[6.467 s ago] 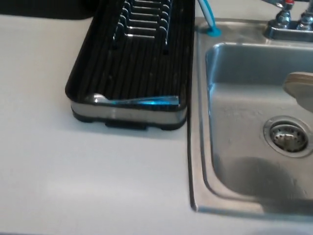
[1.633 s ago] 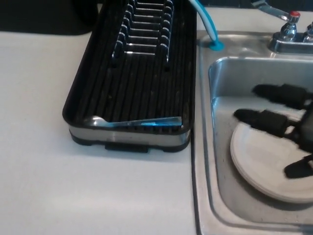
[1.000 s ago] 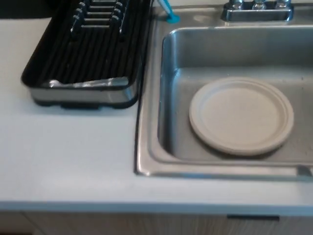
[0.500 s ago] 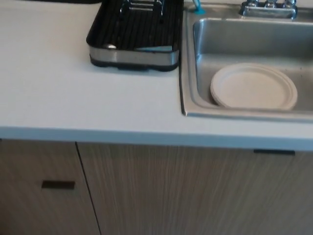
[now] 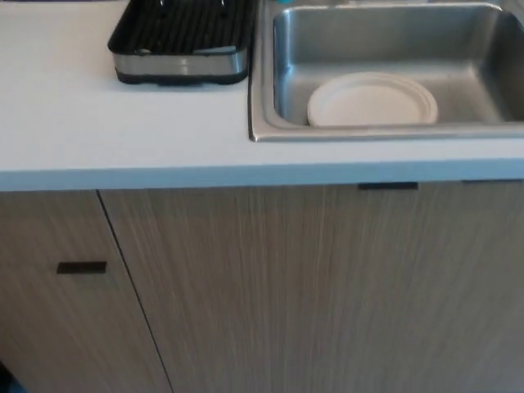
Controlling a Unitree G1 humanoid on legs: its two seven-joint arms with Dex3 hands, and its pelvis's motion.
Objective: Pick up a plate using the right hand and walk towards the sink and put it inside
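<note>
Plate [image 5: 372, 100] flat on sink [image 5: 264, 82] floor, near-left part, right of dish rack [image 5: 180, 61]. I see neither hand, state unknown. Task looks done.

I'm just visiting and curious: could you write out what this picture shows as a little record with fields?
Plate: white plate lying flat on the sink floor
Sink: steel sink set into the countertop
Beside sink: black dish rack, on the robot's left
Below: wood-grain cabinet doors
Robot hands: neither in view
Task status: plate is in the sink
</note>
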